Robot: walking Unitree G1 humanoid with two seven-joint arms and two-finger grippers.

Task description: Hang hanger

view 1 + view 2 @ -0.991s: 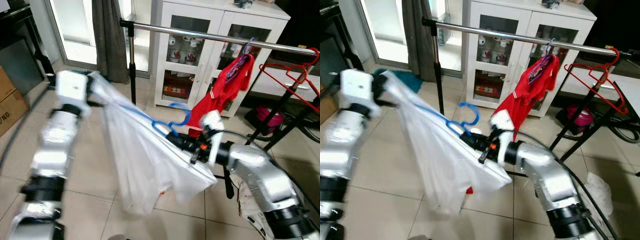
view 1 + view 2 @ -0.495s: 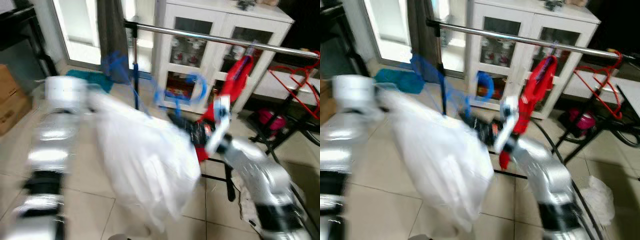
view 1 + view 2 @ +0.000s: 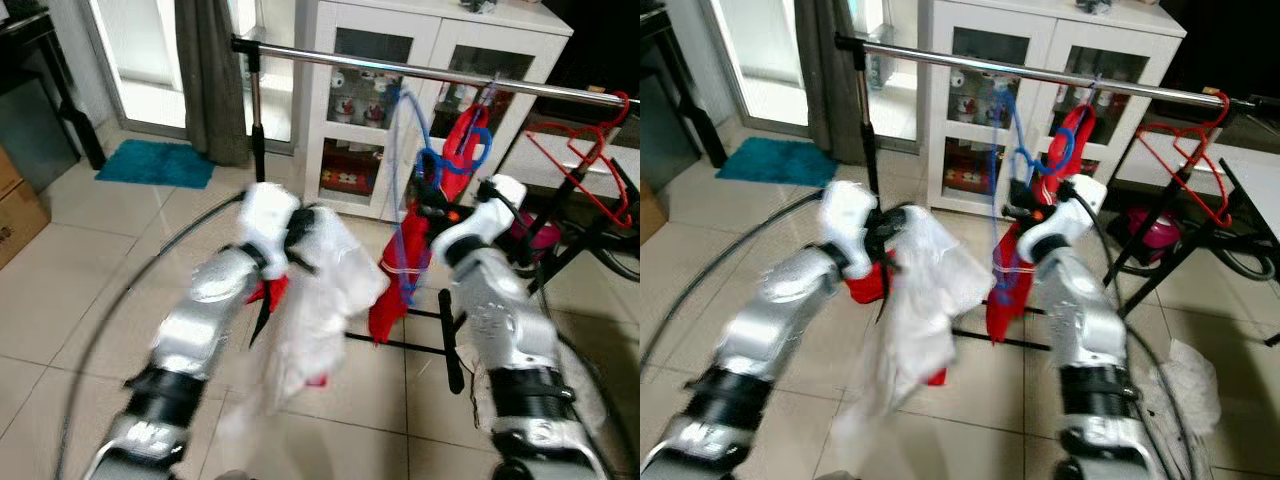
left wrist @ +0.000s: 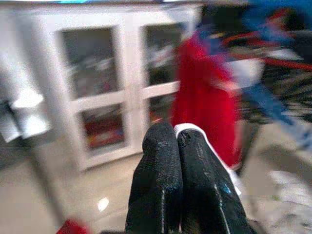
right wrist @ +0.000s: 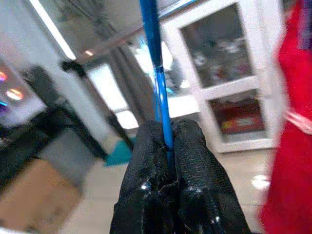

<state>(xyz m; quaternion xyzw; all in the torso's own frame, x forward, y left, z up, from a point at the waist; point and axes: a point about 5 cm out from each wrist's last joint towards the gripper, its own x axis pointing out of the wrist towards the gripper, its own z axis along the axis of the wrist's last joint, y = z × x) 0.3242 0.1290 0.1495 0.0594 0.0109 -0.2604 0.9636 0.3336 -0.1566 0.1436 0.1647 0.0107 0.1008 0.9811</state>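
Observation:
My right gripper (image 3: 428, 208) is shut on the wire of a blue hanger (image 3: 398, 170), held up steeply just under the silver rail (image 3: 330, 58). In the right wrist view the blue hanger wire (image 5: 155, 48) runs up from between the closed fingers (image 5: 146, 161). A white garment (image 3: 320, 300) hangs bunched below, and my left gripper (image 3: 298, 240) is shut on its edge. In the left wrist view a white hem (image 4: 204, 141) lies against the closed fingers (image 4: 158, 170). A red shirt (image 3: 388, 305) hangs on the rail right behind the blue hanger.
A white glass-door cabinet (image 3: 350, 110) stands behind the rail. A bare red hanger (image 3: 575, 150) hangs at the rail's right end over black rack legs (image 3: 560, 240). A grey curtain (image 3: 205, 70), teal mat (image 3: 155, 163) and cardboard box (image 3: 15, 205) lie left. A black cable (image 3: 130, 290) runs back along my left arm.
My left arm swung right and my right arm moved toward the rail. The blue hanger rose from low and slanted to steep beside the red shirt, and the white garment went from spread out to bunched.

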